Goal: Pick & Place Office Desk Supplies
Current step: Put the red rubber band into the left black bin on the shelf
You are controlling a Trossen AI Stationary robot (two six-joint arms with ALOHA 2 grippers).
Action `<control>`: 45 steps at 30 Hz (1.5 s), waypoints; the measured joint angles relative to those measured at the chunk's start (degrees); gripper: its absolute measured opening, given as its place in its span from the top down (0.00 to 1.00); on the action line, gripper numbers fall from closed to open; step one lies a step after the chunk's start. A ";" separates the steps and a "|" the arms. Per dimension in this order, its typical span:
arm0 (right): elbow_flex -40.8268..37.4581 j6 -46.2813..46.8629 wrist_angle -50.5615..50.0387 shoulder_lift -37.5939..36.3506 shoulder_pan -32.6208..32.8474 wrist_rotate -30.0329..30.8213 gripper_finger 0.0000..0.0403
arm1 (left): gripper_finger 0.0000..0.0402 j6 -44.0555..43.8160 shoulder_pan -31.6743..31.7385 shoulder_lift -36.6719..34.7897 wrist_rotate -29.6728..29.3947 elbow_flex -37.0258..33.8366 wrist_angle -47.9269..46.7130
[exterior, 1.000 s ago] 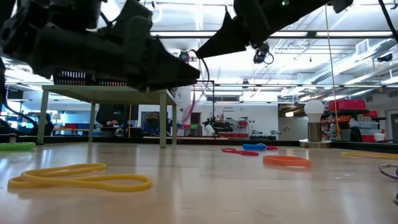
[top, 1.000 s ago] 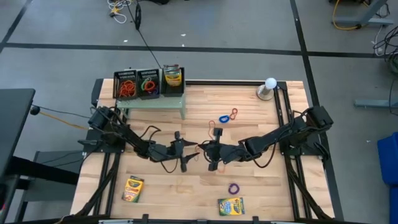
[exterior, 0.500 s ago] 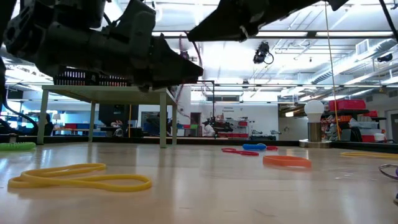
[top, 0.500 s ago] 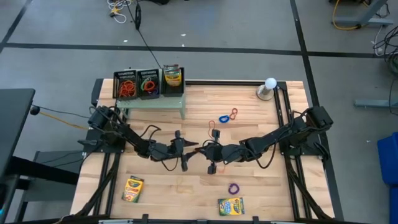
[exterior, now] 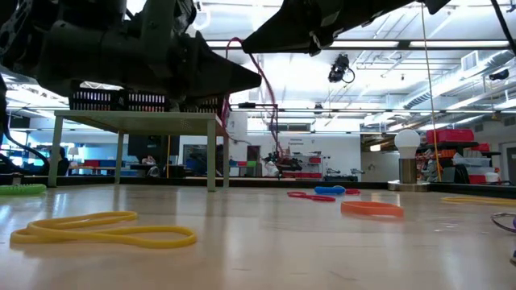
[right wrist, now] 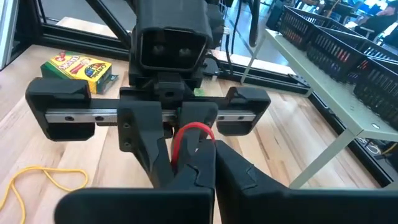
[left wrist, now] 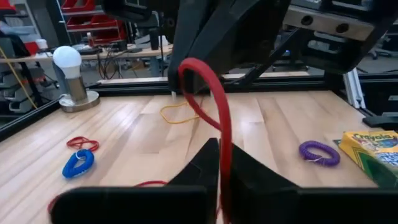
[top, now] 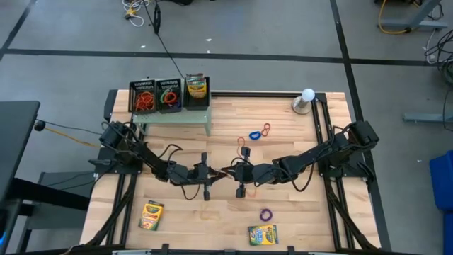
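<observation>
A red rubber band (left wrist: 214, 99) hangs in the air over the table's middle, between my two grippers, which face each other tip to tip. My left gripper (top: 214, 173) comes from the table's left and is shut on the band. My right gripper (top: 228, 173) comes from the right and is also shut on it. Three black mesh trays (top: 170, 94) stand on the pale green stand (top: 177, 119); two hold rubber bands and one holds a crayon box (top: 197, 88). My left gripper pinches the red band's lower stretch (left wrist: 222, 163) between its two fingers, level, from the table's left. The band arcs up from the fingers, clear of the table. My right gripper pinches the band's other end (right wrist: 189, 130) between its two fingers, slanting slightly down from the table's right. That end shows as a small loop at the fingertips.
Crayon boxes lie near the front edge (top: 151, 214) (top: 262, 234). Loose bands lie on the wood: purple (top: 265, 213), blue (top: 255, 135), red (top: 266, 129) and yellow (exterior: 105, 229). A white globe (top: 306, 99) stands at the far right corner.
My left gripper has shut on the red band while staying in place. My right gripper has tipped up a little toward level, keeping its hold. The band stays lifted between them.
</observation>
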 joint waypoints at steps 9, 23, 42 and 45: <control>0.00 0.14 -1.74 0.00 0.31 6.05 0.84 | 0.99 -0.14 -2.43 -4.10 -12.10 -1.53 -6.59; 0.00 -1.76 -8.72 -0.02 0.59 8.04 0.88 | 0.99 -17.05 -8.54 -24.98 -27.78 -1.88 -43.27; 0.00 1.52 -10.91 -0.04 0.61 6.31 0.98 | 0.99 -12.66 -7.36 -52.37 -41.06 7.76 -73.29; 0.00 2.30 -11.15 -0.07 0.66 5.77 0.98 | 0.99 -13.18 -5.88 -56.25 -41.07 9.52 -78.13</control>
